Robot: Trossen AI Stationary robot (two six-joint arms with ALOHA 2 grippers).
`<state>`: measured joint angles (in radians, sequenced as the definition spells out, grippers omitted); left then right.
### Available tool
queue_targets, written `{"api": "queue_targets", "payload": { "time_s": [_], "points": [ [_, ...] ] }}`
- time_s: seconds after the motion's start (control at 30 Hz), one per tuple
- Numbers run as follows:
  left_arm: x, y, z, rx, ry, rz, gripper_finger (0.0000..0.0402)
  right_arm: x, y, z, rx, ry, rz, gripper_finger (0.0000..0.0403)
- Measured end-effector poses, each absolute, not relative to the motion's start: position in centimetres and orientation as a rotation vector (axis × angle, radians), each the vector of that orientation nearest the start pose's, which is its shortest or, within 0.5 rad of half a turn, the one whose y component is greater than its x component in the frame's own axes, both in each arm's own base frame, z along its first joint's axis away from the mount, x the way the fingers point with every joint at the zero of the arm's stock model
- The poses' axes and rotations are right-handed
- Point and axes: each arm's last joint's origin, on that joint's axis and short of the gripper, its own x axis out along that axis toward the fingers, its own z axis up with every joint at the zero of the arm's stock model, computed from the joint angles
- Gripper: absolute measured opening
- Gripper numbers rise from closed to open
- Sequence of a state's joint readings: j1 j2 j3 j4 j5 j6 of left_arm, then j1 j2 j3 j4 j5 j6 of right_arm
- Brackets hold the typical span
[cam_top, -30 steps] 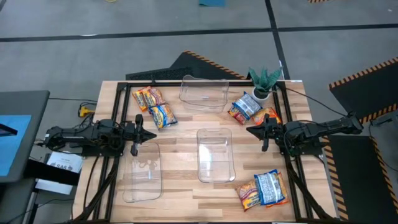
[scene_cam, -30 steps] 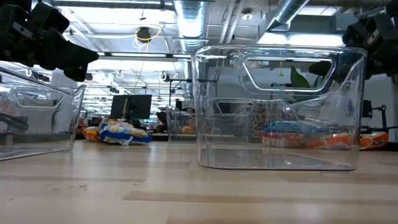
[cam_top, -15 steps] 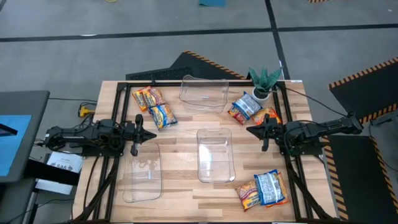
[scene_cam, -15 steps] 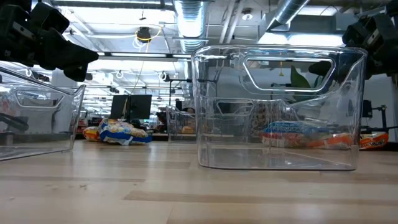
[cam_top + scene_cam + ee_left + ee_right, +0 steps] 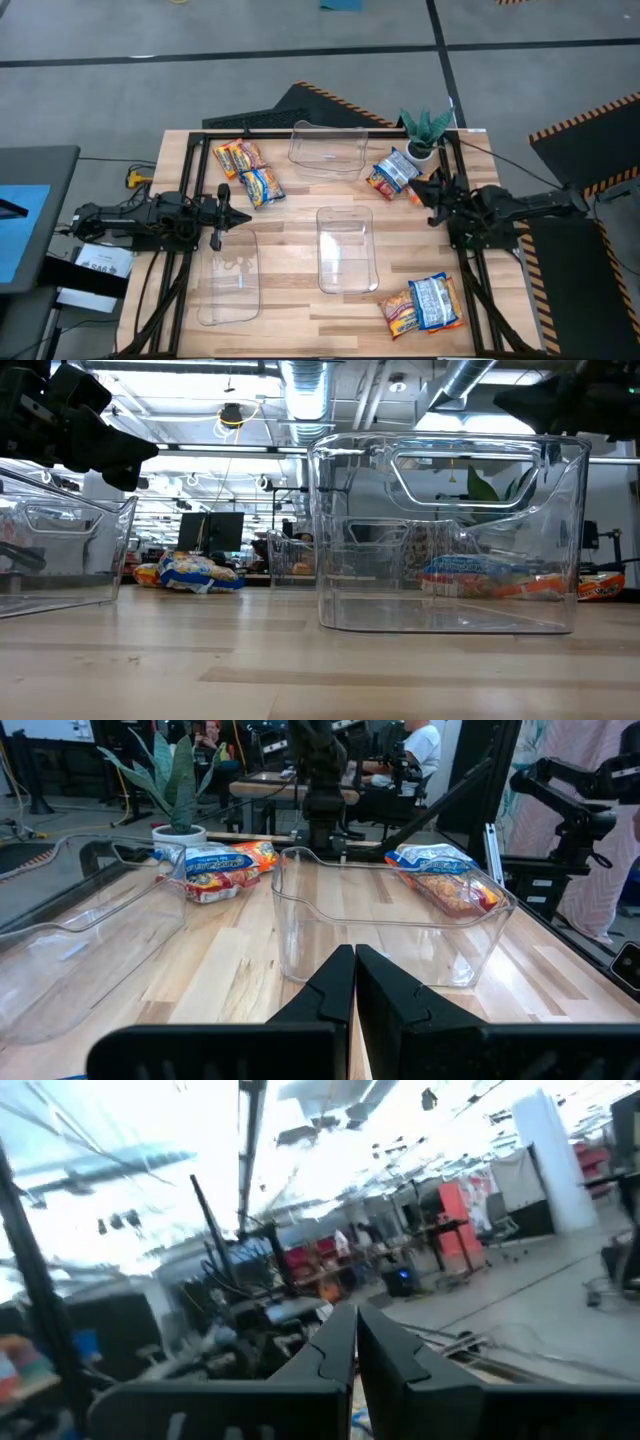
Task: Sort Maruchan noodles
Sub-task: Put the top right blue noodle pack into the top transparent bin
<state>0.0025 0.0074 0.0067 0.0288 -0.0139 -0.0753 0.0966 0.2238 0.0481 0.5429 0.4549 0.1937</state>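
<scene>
Several Maruchan noodle packets lie flat on the table. A red-and-yellow packet and a blue-and-yellow one are at the far left. A blue one point(image 5: 395, 170) and an orange one point(image 5: 432, 182) lie at the far right by the plant. Two more packets point(image 5: 421, 302) sit at the near right corner. My left gripper point(image 5: 245, 213) point(image 5: 355, 982) hovers shut over the left side, pointing at the middle bin. My right gripper point(image 5: 420, 188) point(image 5: 355, 1342) is shut and raised beside the far-right packets, its wrist view tipped up into the room.
Three clear plastic bins stand on the table: one at the far middle point(image 5: 328, 150), one in the centre point(image 5: 346, 250), one at the near left point(image 5: 228, 278). A potted plant point(image 5: 424, 130) stands at the far right corner. Bare wood lies between the bins.
My right gripper has swung toward the table's far edge, over the far-right packets, and has tipped upward. It stays shut. The left arm and all packets have kept still.
</scene>
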Motion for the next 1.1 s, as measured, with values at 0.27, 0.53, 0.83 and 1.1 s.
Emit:
{"api": "queue_targets", "payload": {
  "time_s": [0.27,0.53,0.83,1.1],
  "points": [
    [9.8,0.1,16.8,-0.076,-0.029,0.016,0.0000,12.3,-1.6,22.3,0.210,0.033,-0.737,0.0114],
    [9.8,0.1,16.8,-0.075,-0.028,0.016,0.0000,14.0,-3.4,19.4,0.300,0.341,-0.992,0.0211],
    [9.8,0.1,16.8,-0.075,-0.029,0.015,0.0000,16.1,-4.8,16.3,0.241,0.521,-1.089,0.0227],
    [9.8,0.1,16.8,-0.075,-0.029,0.015,0.0000,17.6,-5.3,14.9,0.170,0.577,-1.075,0.0222]
  ]
}}
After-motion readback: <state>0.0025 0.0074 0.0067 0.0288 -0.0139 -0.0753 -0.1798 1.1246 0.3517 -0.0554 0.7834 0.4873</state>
